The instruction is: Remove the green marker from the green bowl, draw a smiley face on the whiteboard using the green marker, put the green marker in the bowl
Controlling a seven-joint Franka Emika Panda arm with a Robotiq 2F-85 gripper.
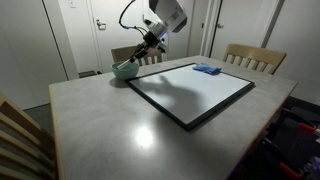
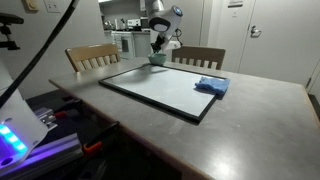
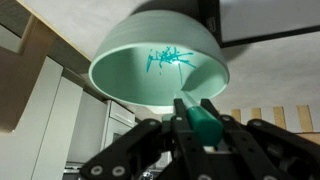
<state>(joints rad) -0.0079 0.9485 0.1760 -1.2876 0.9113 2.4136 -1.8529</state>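
Pale mint, the green bowl (image 1: 124, 70) sits near the table's (image 1: 100, 130) far edge, just beside the whiteboard (image 1: 190, 92), in an exterior view. The gripper (image 1: 137, 55) hangs just above it, and the marker is too small to make out. In an exterior view, the gripper (image 2: 157, 48) hovers directly over the green bowl (image 2: 158, 61). In the wrist view, the gripper (image 3: 200, 128) is pinched on the green marker (image 3: 207, 115), close before the green bowl's (image 3: 130, 70) scribbled mouth.

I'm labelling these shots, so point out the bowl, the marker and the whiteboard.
Bowl (image 3: 122, 75): wrist view, on its inner wall.
Marker (image 3: 207, 122): wrist view, on its green end.
Whiteboard (image 1: 190, 92): exterior view, on the middle of its white surface.
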